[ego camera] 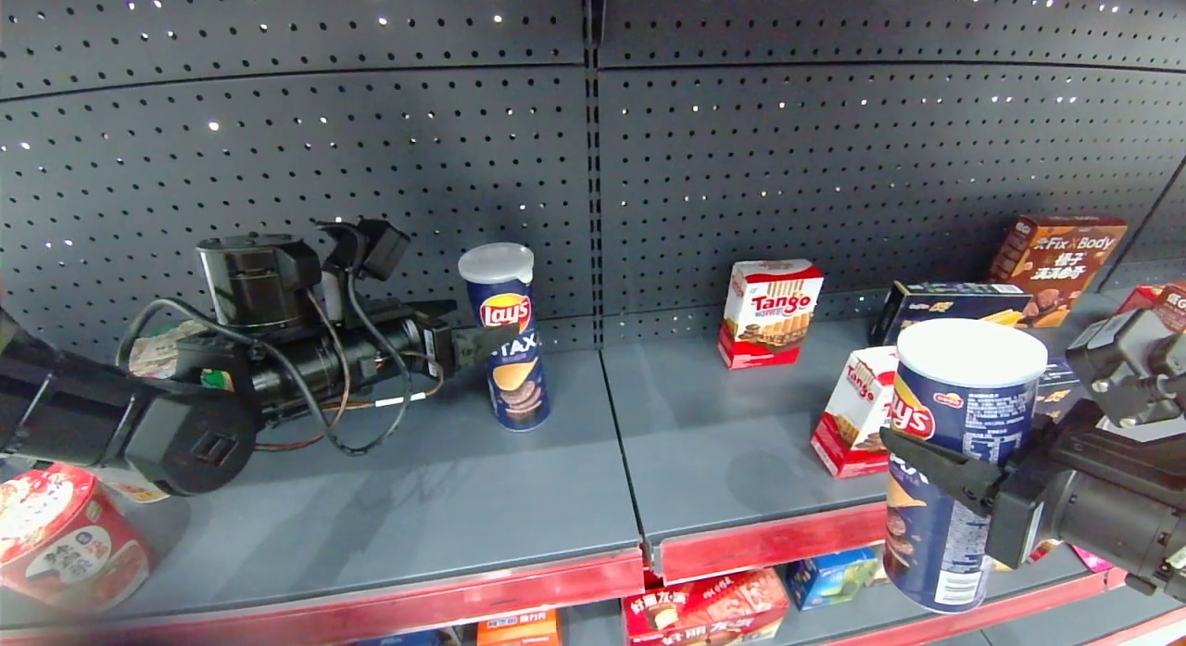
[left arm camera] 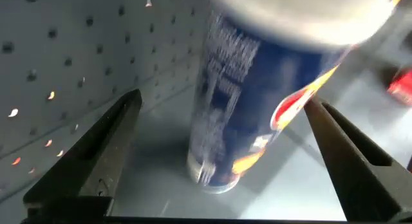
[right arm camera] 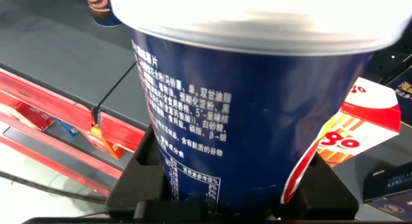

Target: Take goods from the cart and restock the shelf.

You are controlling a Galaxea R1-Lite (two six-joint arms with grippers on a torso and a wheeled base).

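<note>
Right gripper (right arm camera: pixel 228 176) first: its fingers are clamped on the sides of a blue chips can (ego camera: pixel 964 386). The can is upright with its white lid on, out in front of the red front edge of the shelf (ego camera: pixel 704 442), over on the right.

Over to the left gripper (left arm camera: pixel 224 105): the jaws are spread wide on either side of a second chips can (ego camera: pixel 519 386), with a gap showing on each side in the wrist view, so there's no grip on it. This can stands upright on the left part of the shelf, lid on, close to the pegboard back (ego camera: pixel 371 145).

So that's two cans, one held and one shelved.

There are two red-and-white wafer boxes as well. One wafer box (ego camera: pixel 769 312) is upright near the back. The other wafer box (ego camera: pixel 852 410) is tilted, near the front edge and just beside the held can.

Behind those are one dark blue box (ego camera: pixel 954 305) and one brown box (ego camera: pixel 1056 257), at the back right. One red bowl (ego camera: pixel 56 544) sits at the front left corner.

On the tier below there's a red box (ego camera: pixel 704 609), a blue box (ego camera: pixel 834 576) and an orange box (ego camera: pixel 519 627).
</note>
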